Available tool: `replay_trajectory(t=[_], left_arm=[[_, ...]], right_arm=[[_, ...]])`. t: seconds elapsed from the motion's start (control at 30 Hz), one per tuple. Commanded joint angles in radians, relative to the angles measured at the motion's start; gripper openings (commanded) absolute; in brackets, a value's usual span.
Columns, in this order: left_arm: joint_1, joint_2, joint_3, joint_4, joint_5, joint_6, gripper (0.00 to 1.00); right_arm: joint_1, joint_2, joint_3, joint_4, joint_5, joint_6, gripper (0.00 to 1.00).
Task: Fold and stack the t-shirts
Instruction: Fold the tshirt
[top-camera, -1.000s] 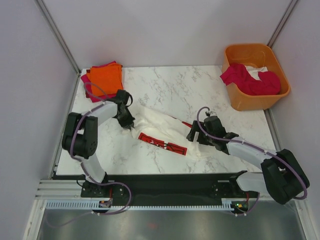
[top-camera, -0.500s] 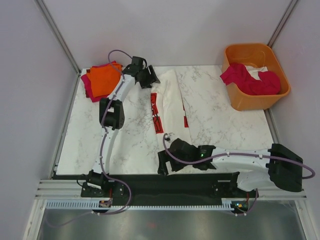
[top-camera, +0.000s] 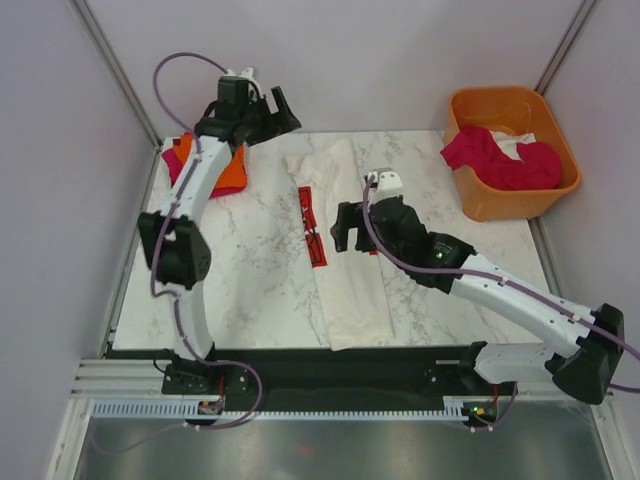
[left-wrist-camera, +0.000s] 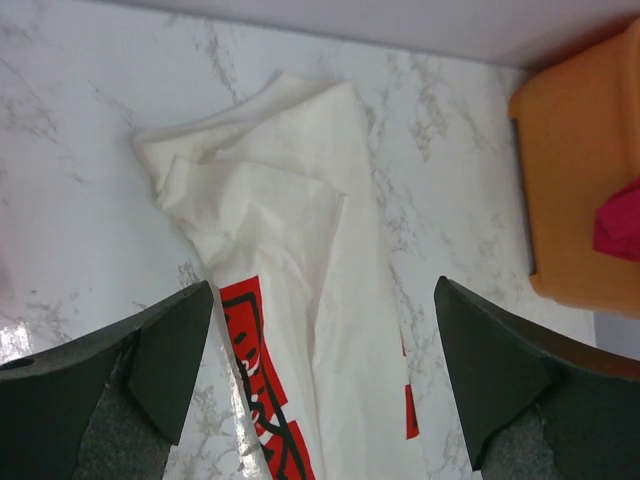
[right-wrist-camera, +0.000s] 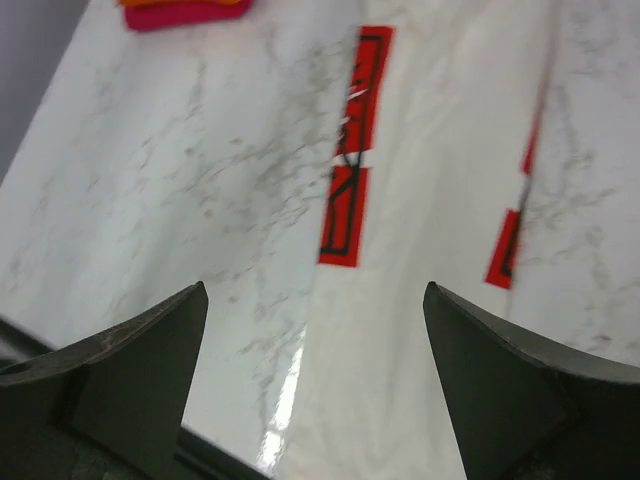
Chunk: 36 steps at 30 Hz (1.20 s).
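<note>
Two folded t-shirts (top-camera: 233, 174), orange over magenta, are lying stacked left of the white logo t-shirt (top-camera: 348, 262). That shirt is lying as a long strip mid-tabletop (top-camera: 240, 290), seemingly only part-folded. More t-shirts (top-camera: 497, 160) are waiting in the tub (top-camera: 468, 108) to its right. The left tool (left-wrist-camera: 322, 305) and right tool (right-wrist-camera: 315, 300) are hovering wide, holding nothing.

The desk (top-camera: 250, 285) is glossy, smooth, marble-patterned, with bright reflections. The white t-shirt (top-camera: 350, 290) is soft matt cloth, wrinkled, with a flat red print. The orange t-shirt (top-camera: 234, 176) is matt cloth. The tub (top-camera: 495, 205) is smooth orange plastic. The left gripper (left-wrist-camera: 322, 290) is matt black and finely grained.
</note>
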<state>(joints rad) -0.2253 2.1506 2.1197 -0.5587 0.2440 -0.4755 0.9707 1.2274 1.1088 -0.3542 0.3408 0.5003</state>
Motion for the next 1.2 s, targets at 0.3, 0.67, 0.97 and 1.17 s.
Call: replay_trajectory(t=[0.3,0.67,0.97,1.17], left_arm=[[-0.301,-0.638,-0.899,0.005,-0.175,-0.085,0.92],[-0.522,-0.805,-1.314,0.17,-0.101,-0.31,0.87],[-0.644,-0.726,-1.382,0.239,-0.111,-0.448,0.86],[-0.7,-0.611,-1.371,0.261,-0.124,-0.517,0.59]], right_arm=[[-0.415,0.182,-0.042,-0.115,-0.121,0.007,0.98],[-0.344,-0.109,-0.519,-0.124,-0.339,0.179,0.92],[-0.305,-0.19,-0.558,-0.131,-0.292,0.221,0.93],[-0.305,-0.146,-0.526,-0.131,-0.281,0.199,0.94]])
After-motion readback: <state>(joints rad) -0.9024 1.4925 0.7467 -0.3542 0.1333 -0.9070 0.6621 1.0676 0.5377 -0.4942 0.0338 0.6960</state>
